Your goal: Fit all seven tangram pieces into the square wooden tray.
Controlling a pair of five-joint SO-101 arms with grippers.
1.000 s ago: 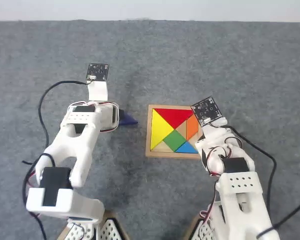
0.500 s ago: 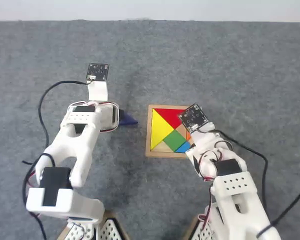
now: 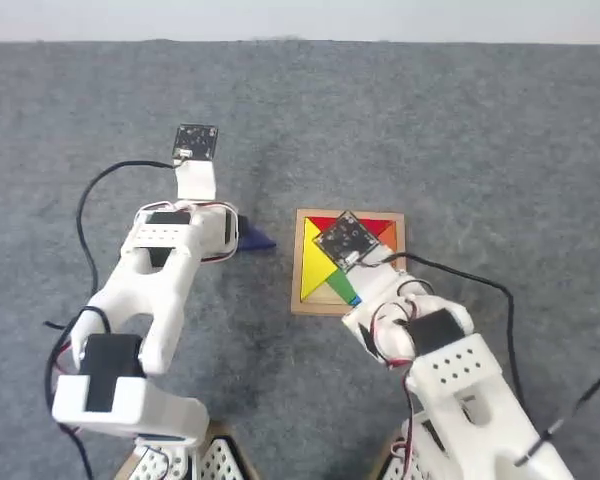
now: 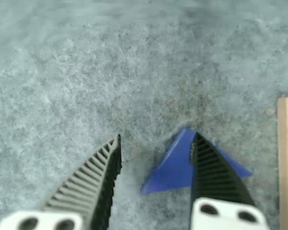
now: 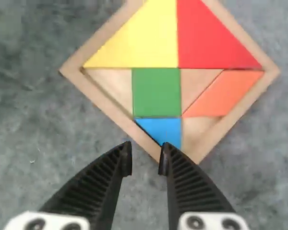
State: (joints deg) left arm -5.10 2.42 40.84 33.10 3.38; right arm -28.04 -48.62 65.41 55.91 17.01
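Grey carpet (image 4: 86, 72) holds blue triangle (image 4: 175, 167) partly under left gripper (image 4: 157, 139).

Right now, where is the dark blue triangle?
In the high view the dark blue triangle lies on the grey carpet, left of the wooden tray and just beside the left gripper.

The square wooden tray (image 5: 71, 71) lies flat, one corner just ahead of the right gripper (image 5: 145, 159); it holds a yellow triangle (image 5: 144, 43), red triangle (image 5: 206, 40), green square (image 5: 156, 92), orange parallelogram (image 5: 221, 93) and light-blue triangle (image 5: 164, 130); a dark-blue triangle (image 4: 173, 167) lies outside, partly hidden by the left gripper (image 4: 157, 139).
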